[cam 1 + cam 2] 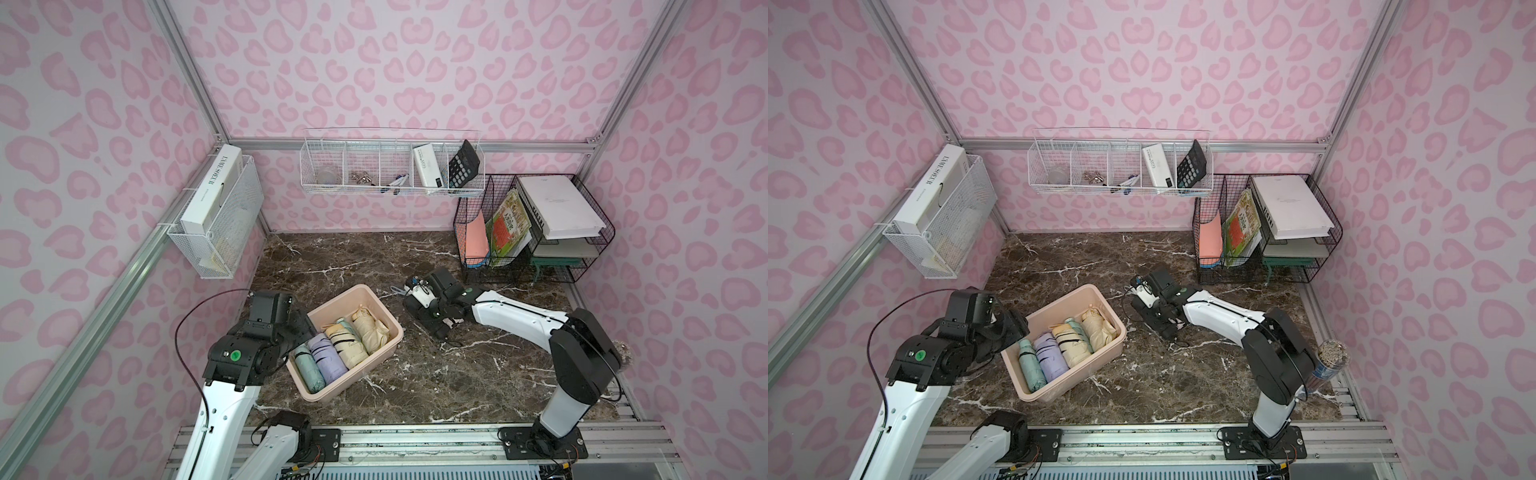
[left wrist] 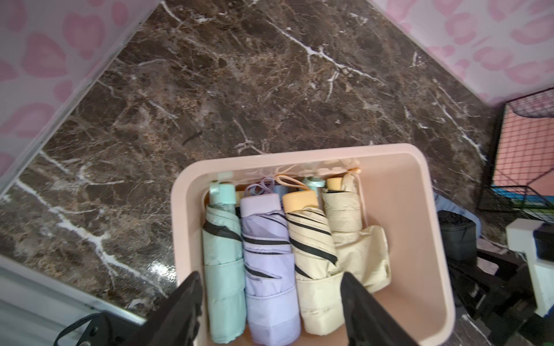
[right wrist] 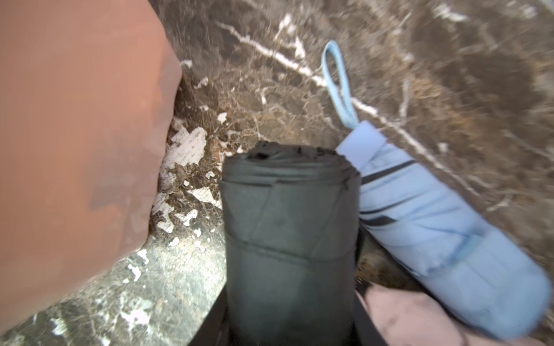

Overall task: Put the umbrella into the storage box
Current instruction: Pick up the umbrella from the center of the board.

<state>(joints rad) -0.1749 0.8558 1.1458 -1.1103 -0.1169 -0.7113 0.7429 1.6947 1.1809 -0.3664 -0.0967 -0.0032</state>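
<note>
2 black jaws of the right gripper [image 3: 289,323] lie against either flank of a dark umbrella [image 3: 287,224], so we read it as clamped on that roll. How far along the roll the grip sits is hidden from us, and we cannot tell whether the roll rests on the table [image 3: 299,99] or is just clear of it.

We judge this umbrella light but springy. Folded cloth over thin ribs gives under pressure and the smooth fabric could slide, so we would take it across the middle of the roll, never by an end. It is a short, fat cylinder, charcoal to black, wrapped in neat pleats, its puckered end pointing away from the wrist.

Right beside it, at 1 side of the gripper, lies a pale blue umbrella [image 3: 443,233] with black stripes and a loop strap. On the gripper's other side, near but apart, stands the pink storage box [image 1: 336,298].

In the box at least 5 folded umbrellas [image 2: 269,254] lie: mint, lilac, striped cream, plain cream, and another mint one partly hidden between the 2 creams. They leave bare floor along 1 wall, room enough, we think, for another. Over the box's end hangs the left gripper [image 2: 271,277], jaws wide apart, holding nothing.
</note>
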